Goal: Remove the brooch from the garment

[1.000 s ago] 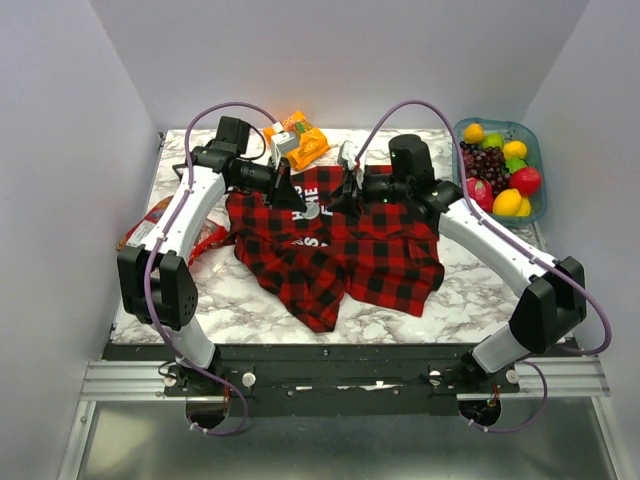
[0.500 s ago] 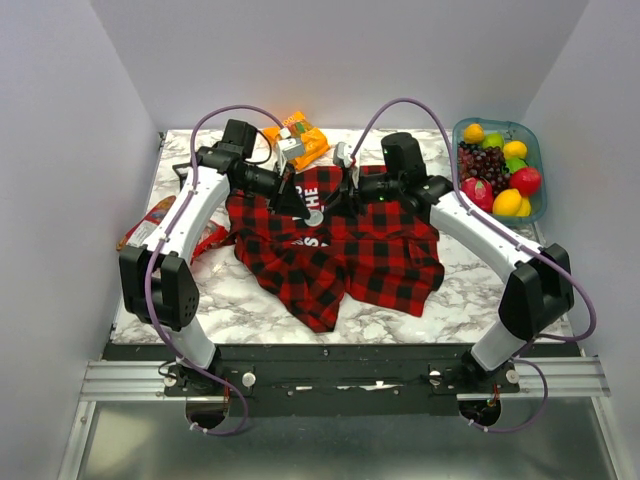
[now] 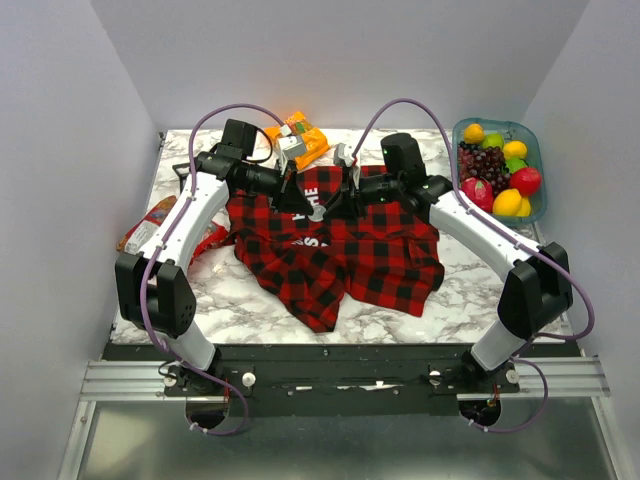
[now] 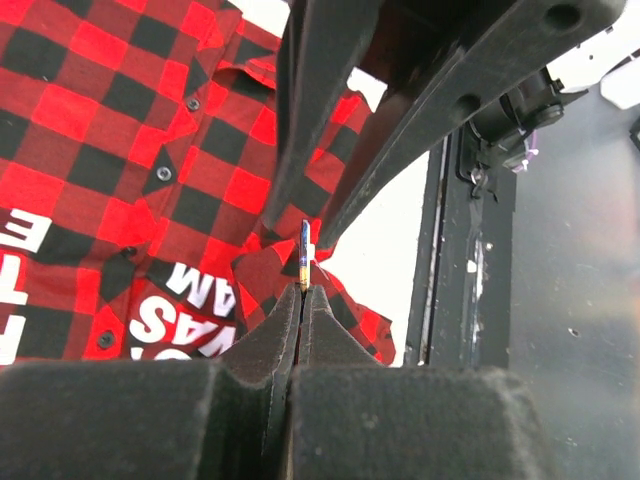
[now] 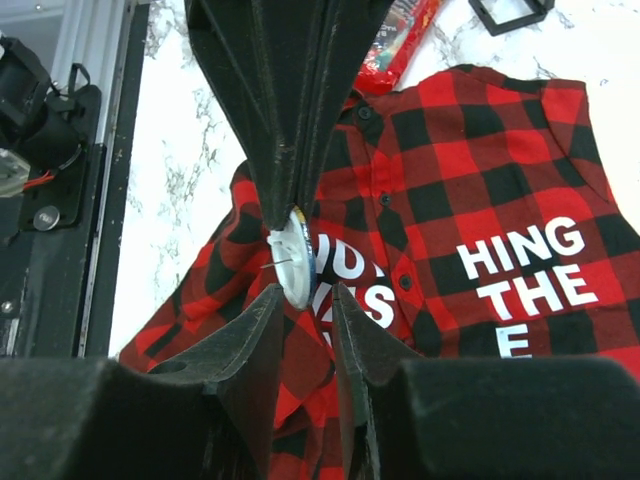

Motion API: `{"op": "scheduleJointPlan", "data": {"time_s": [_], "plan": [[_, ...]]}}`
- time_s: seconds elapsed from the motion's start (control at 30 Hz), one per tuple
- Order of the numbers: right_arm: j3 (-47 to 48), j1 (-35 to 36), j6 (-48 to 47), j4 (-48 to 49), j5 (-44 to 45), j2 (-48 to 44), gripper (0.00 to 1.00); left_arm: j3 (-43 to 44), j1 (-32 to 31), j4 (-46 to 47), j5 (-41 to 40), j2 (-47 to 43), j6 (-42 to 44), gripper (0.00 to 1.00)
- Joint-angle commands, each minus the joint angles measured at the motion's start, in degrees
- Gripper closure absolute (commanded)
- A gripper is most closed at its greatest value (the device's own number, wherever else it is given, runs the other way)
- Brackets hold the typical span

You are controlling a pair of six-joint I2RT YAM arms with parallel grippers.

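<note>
Red-and-black plaid fabric garment [image 3: 370, 250] below. Pinches white round brooch [image 5: 293, 268] in closed left gripper [image 4: 303, 296]; straddles it with part-open right gripper [image 5: 304, 296].

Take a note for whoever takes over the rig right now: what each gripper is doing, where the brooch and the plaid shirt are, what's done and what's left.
Grippers: the left gripper has its jaws shut on the edge of the brooch. The right gripper has its jaws open, one on each side of the brooch's lower edge.
Things: the garment lies on the table, lettering up, under both grippers.
Done: brooch gripped, its white back and pin showing.
Left: the brooch is already free of the cloth, held in the air well above it. Probably take hold of it with the right gripper next.
</note>
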Motion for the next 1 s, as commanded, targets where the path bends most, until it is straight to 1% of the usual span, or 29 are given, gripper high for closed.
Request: {"op": "scheduleJointPlan", "data": {"time_s": [0.0,0.2,0.27,0.33,0.37,0.43,0.77,0.87,0.97], "plan": [[2.2,-0.7,1.4,-1.1,-2.9,1.6,0.67,-1.1,-0.4,4.0,0.4,-2.0,-1.5,1.00],[2.5,-1.1,2.0,-1.0,-4.0,2.1,0.72,-1.7,-0.4,5.8,0.3,-2.0,-2.8,1.00],[2.4,-1.2,2.1,-0.9,-4.3,2.0,0.77,-1.8,-0.4,5.8,0.0,-1.9,-2.8,1.00],[2.3,-1.3,2.2,-0.9,-4.7,1.8,0.79,-1.8,-0.4,5.8,-0.1,-1.8,-2.7,1.00],[2.3,-1.4,2.3,-0.8,-4.7,1.7,0.79,-1.8,-0.4,5.8,-0.2,-1.7,-2.7,1.00],[2.2,-1.4,2.9,-0.5,-4.2,1.5,0.75,-1.8,-0.4,5.8,-0.2,-1.4,-2.7,1.00],[2.3,-1.6,3.7,-0.4,-5.3,1.7,0.76,-0.6,-0.8,6.5,-0.9,0.2,-2.8,1.00],[2.3,-1.6,3.7,-0.3,-5.3,1.7,0.73,-0.2,-1.0,7.0,-1.1,0.5,-2.9,1.00],[2.3,-1.7,3.8,-0.3,-5.3,1.8,0.73,0.2,-1.1,7.5,-1.5,0.9,-3.5,1.00]]}}
